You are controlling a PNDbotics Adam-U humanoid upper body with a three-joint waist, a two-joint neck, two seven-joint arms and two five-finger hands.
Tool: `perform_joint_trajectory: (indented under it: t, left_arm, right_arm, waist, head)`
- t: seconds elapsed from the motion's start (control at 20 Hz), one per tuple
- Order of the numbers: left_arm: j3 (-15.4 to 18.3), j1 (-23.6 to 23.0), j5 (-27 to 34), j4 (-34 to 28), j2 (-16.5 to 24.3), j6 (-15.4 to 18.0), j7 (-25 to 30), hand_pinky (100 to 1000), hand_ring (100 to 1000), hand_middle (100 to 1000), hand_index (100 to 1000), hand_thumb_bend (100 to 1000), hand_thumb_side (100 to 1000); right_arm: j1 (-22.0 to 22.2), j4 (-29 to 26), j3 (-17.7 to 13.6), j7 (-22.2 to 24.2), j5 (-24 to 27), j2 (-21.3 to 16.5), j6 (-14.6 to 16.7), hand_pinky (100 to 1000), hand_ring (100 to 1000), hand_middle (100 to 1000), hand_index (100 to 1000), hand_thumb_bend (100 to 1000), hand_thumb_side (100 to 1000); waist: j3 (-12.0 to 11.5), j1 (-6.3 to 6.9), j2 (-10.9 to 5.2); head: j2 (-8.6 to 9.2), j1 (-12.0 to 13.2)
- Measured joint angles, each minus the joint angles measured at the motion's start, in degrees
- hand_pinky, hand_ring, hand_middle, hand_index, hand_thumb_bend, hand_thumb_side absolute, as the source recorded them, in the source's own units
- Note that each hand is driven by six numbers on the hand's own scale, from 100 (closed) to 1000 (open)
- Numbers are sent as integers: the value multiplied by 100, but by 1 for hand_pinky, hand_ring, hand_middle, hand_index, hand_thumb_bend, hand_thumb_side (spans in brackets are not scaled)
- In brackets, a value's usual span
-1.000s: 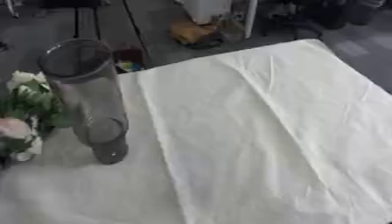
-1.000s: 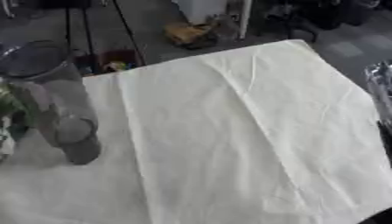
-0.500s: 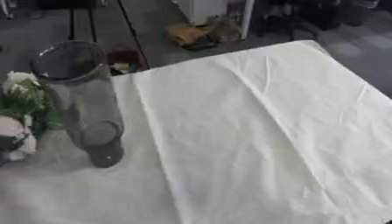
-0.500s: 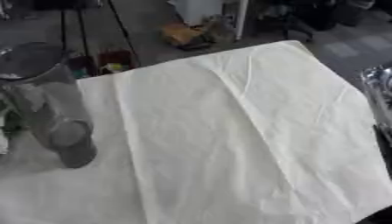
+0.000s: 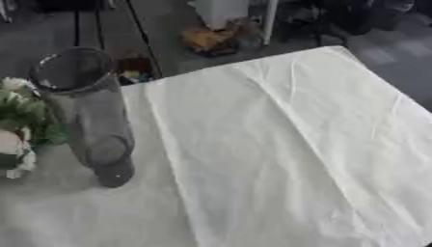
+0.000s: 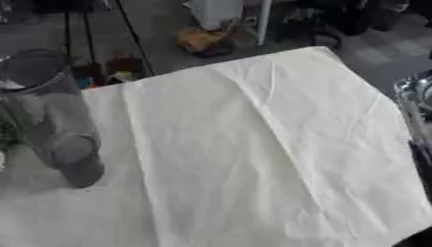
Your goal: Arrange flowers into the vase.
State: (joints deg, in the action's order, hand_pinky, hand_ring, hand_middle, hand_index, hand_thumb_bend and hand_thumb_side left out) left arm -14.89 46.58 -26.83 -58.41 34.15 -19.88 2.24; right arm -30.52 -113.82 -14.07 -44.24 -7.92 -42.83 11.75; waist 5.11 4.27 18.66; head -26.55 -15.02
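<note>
A dark floor [image 5: 93, 29] runs behind the counter [image 5: 278, 144], with thin black legs of some stand crossing it and a clutter of things further back: something orange-brown [image 5: 211, 38] lying low, a pale block [image 5: 221, 9] above it, a small red and green object [image 5: 135, 70] just past the counter's far edge. The counter sits askew in view and is covered by a cream cloth [image 6: 253, 144], creased in long folds that run from the far side toward the near one.

The vase [image 5: 88, 113] stands upright on the cloth at the left side, a tall see-through smoky-grey glass vessel narrowing towards its foot, with an open round mouth and a thick base. It looks empty; I can see the cloth through its wall. Just to its left, at the edge of the left eye view, are the flowers [image 5: 21, 125]: white and pale pink blooms among green leaves, touching or nearly touching the vase wall, I cannot tell which. In the right eye view only a bit of green shows beside the vase.

At the right edge of the right eye view a dark and silver shape [image 6: 418, 120] comes in beside the cloth; I cannot make out what it is. No hand shows in either view, so I cannot tell how the fingers stand.
</note>
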Motion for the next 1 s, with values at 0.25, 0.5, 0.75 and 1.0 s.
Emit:
perform_joint_trajectory:
  t: [0.25,0.5,0.75,1.0]
  left_arm:
    - [2,31,-1,70,-48,-77,-32,100,108,233,343,100,421]
    - [3,32,-27,106,-57,-123,-40,100,100,148,218,100,430]
    - [19,40,-122,112,-96,-160,-122,100,100,100,134,186,497]
    - [85,41,-100,144,-142,-240,-436,100,100,100,105,226,480]
  right_arm:
    - [0,0,0,5,12,21,11,767,891,861,908,100,1000]
    - [0,0,0,2,23,22,19,768,892,860,907,100,1000]
    - [8,0,0,3,26,25,18,770,892,859,907,100,1000]
    - [27,0,0,4,26,30,18,772,892,858,907,100,1000]
  waist:
    - [24,0,5]
    - [37,-1,8]
    - [39,-4,9]
    - [41,-18,9]
  head:
    - [3,0]
    - [3,-2]
    - [43,-4]
    - [44,-6]
